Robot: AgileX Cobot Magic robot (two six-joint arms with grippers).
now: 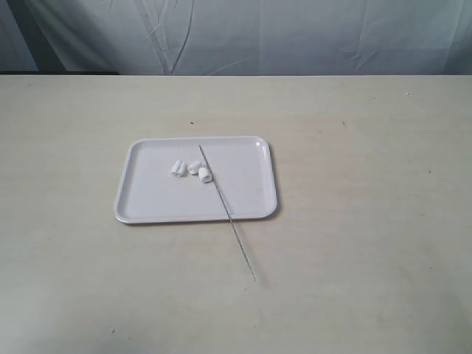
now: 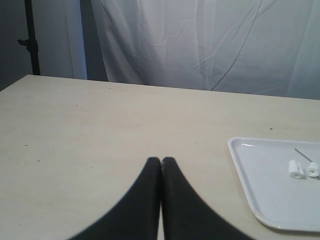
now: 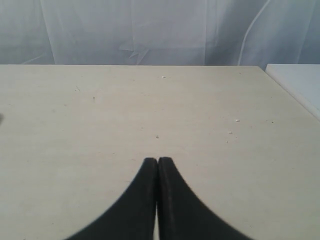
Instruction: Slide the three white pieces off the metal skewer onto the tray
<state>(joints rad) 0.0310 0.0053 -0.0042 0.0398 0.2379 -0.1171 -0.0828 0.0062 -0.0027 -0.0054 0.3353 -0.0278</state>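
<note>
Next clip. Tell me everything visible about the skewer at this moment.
The skewer is a very thin, straight grey rod, metal by its look, with nothing gripping it. It lies diagonally. Its far end is on the tray, it crosses the tray's near rim, and its near end reaches out onto the table. One white piece sits right against it near the far end. Whether that piece is still threaded cannot be told.

left wrist view: the tray (image 2: 265,185) and the metal skewer (image 2: 302,154) run off the picture's edge. exterior view: whether the skewer touches the nearest white piece (image 1: 205,175) is too small to tell.
</note>
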